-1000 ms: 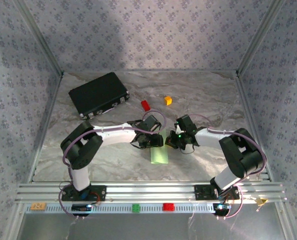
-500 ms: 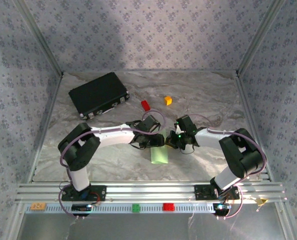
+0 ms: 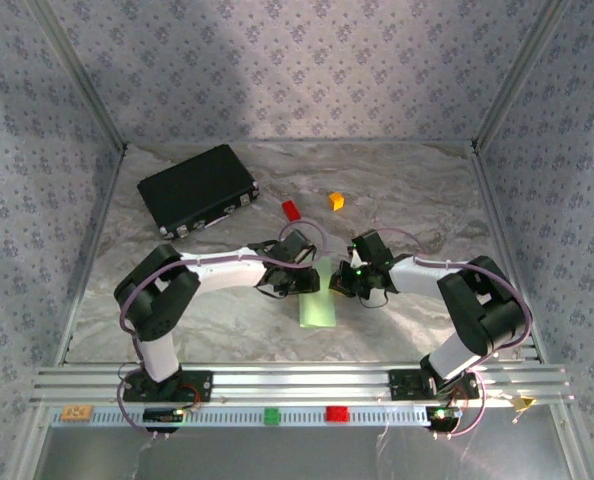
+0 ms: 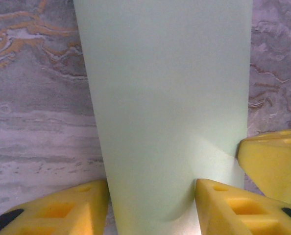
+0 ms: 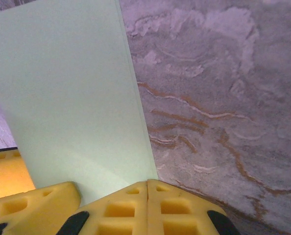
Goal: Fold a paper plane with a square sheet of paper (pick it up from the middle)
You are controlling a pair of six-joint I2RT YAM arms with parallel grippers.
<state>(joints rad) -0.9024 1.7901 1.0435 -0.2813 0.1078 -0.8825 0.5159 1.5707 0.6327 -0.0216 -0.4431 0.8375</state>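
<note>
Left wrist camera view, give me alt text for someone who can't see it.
A smooth pale green sheet of paper runs down the middle, over a grey marble-patterned table, and passes between the left gripper's two yellow fingertips, which stand apart at either side of it.

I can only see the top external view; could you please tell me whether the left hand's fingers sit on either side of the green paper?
Observer: Partly. The left hand is open, one yellow finger beside a long edge of the green paper, the other over the paper itself.
Operator: Thanks. Is the right hand open?
Observer: No, the right hand has its fingers pressed together, and the paper's edge runs down to their seam.
Operator: Any crease showing up close?
Observer: None; its face looks smooth in both wrist views.
</note>
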